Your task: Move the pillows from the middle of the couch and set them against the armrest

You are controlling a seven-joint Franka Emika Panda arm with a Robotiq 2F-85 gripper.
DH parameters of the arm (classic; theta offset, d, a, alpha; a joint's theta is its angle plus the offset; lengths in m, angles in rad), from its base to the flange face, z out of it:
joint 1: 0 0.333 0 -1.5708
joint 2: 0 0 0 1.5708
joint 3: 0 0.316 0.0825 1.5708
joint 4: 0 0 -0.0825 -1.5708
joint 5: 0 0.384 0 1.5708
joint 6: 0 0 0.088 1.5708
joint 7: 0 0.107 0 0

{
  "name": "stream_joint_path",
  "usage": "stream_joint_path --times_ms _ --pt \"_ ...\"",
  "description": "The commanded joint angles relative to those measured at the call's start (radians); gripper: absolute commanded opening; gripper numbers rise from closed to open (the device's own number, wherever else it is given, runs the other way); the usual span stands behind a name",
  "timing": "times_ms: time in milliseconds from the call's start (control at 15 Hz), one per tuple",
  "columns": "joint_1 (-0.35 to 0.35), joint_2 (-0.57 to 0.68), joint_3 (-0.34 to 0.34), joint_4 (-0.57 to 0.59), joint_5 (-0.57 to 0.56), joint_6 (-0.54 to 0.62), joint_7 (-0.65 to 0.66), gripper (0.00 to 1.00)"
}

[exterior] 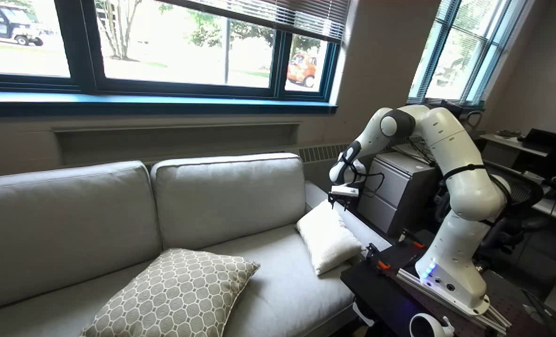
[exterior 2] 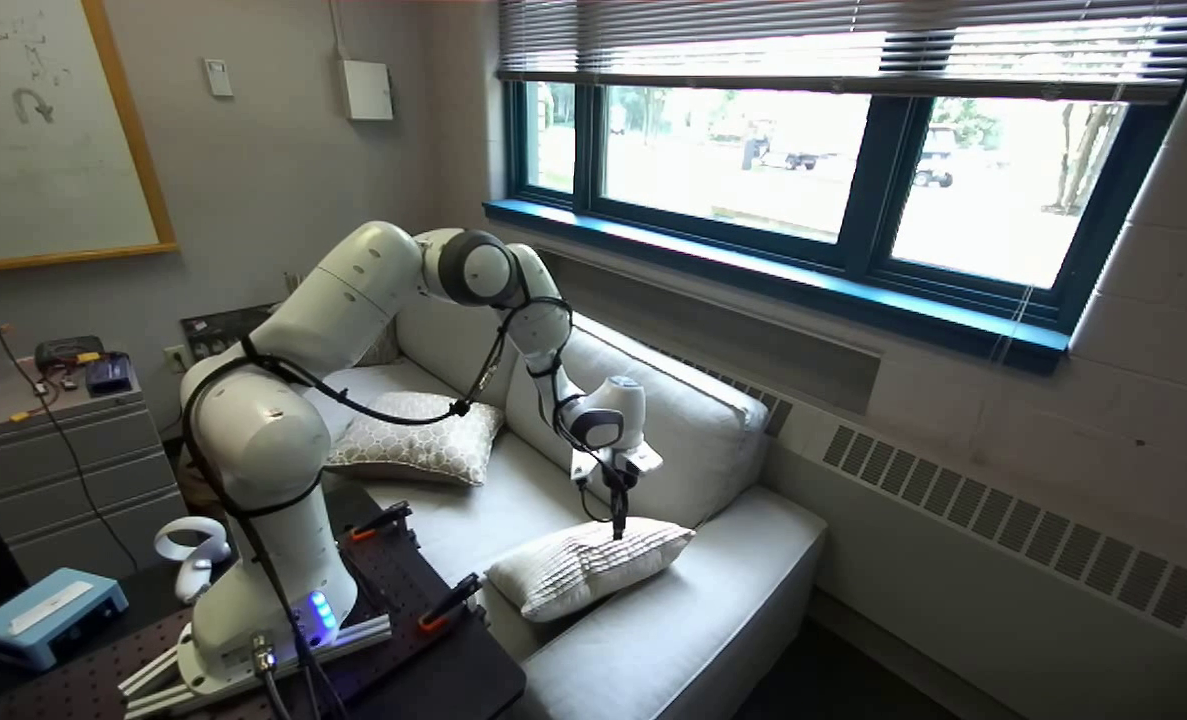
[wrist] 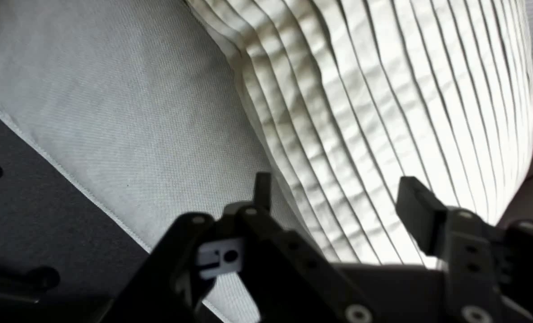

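The small white pillow (exterior: 329,243) rests tilted on the seat at the right end of the couch (exterior: 226,201), leaning on the armrest (exterior: 364,229). Just over its upper edge is my gripper (exterior: 339,206), pointing down. The wrist view shows the jaws wide apart: one finger (wrist: 262,190) stands over the armrest beside the pillow's border, the other in front of the ribbed white fabric (wrist: 383,112). Nothing is pinched between them. In both exterior views the larger lattice pillow (exterior: 179,295) (exterior 2: 413,435) lies on the seat, away from the gripper.
My arm's base stands on a dark table (exterior 2: 453,650) with orange-marked clamps (exterior 2: 450,603), close to the armrest's front end. Behind the armrest is a grey cabinet (exterior: 385,187). A window wall with a heater grille (exterior 2: 1033,535) runs behind the couch.
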Motion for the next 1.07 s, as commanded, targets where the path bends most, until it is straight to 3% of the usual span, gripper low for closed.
stream_joint_path --times_ms 0,600,667,733,1000 --pt "-0.104 0.117 0.066 0.179 -0.010 -0.049 -0.106 0.99" --pt "-0.297 0.458 0.227 0.651 0.003 -0.216 -0.352 1.00" --pt "-0.308 0.492 0.237 0.697 0.001 -0.239 -0.372 0.75" --pt "-0.315 0.523 0.241 0.743 -0.001 -0.267 -0.386 0.73" --pt "-0.341 0.560 0.259 0.833 0.009 -0.343 -0.425 0.45"
